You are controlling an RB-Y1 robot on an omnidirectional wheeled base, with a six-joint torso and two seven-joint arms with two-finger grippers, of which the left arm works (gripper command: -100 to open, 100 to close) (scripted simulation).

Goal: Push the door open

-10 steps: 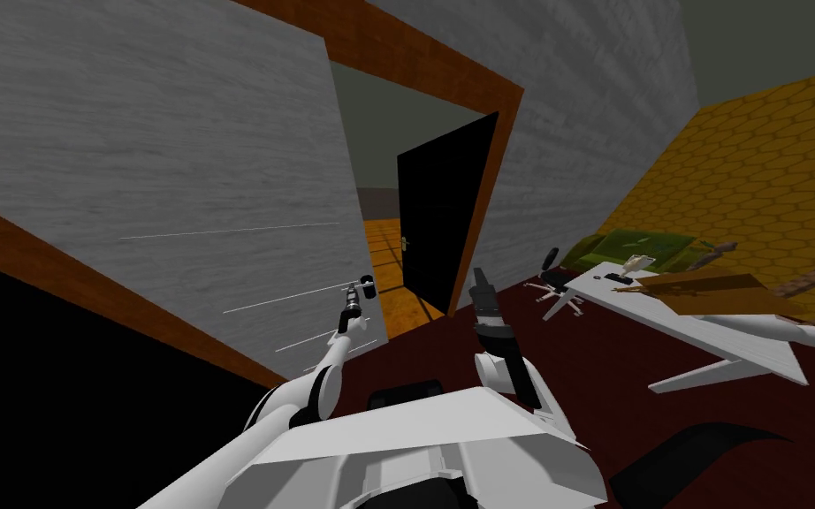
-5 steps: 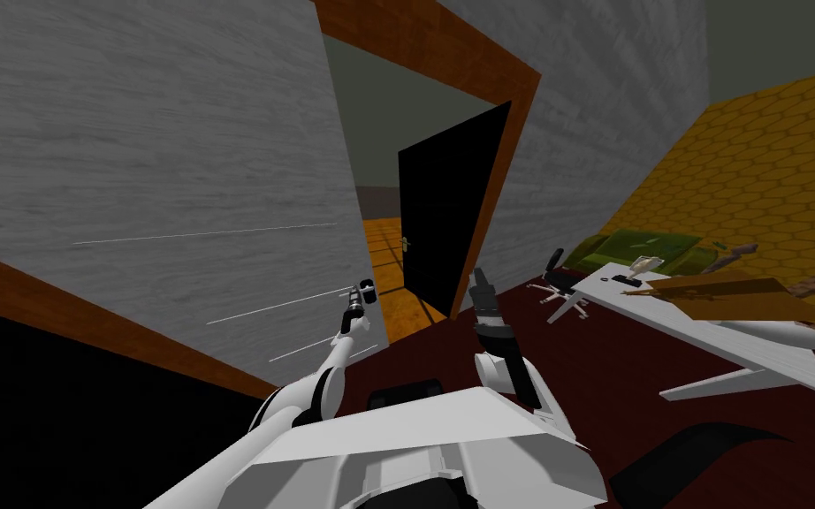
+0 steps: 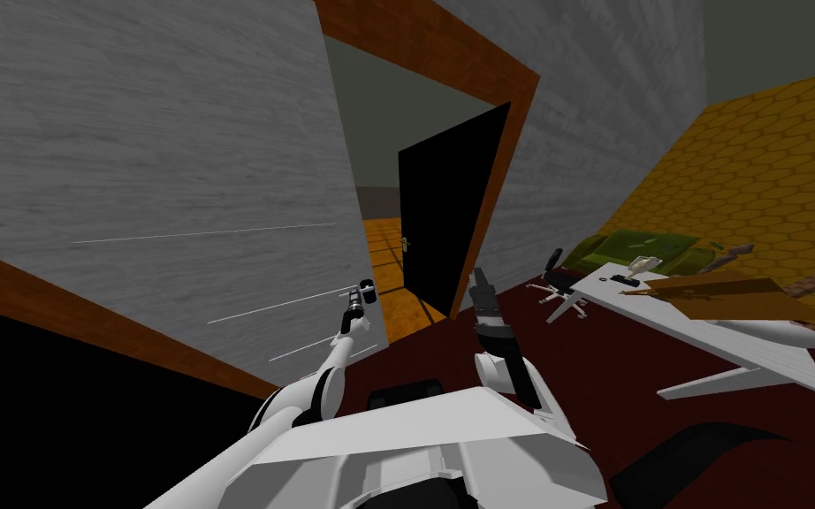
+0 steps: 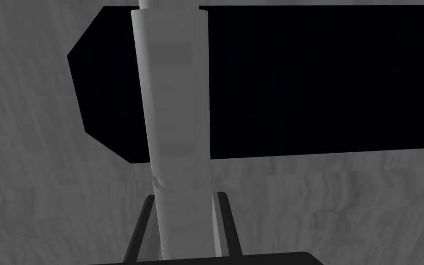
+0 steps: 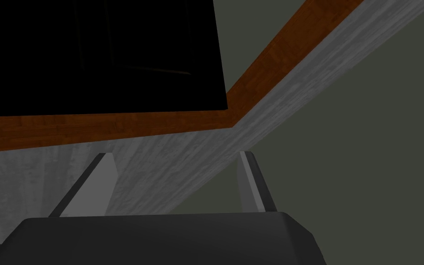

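L gripper [image 4: 183,202] clamps narrow on the lever handle [image 4: 174,92] directly ahead, set to shove the part-open grey door [image 3: 176,159] wider, while R gripper [image 5: 177,156] hangs idle alongside, fingers wide apart.

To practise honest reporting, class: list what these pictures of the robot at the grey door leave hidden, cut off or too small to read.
Left wrist view: the handle runs past the top edge, so its end is cut off; it also covers most of the gap between the fingers of the left gripper.
Head view: the items on the white desk are too small to name.
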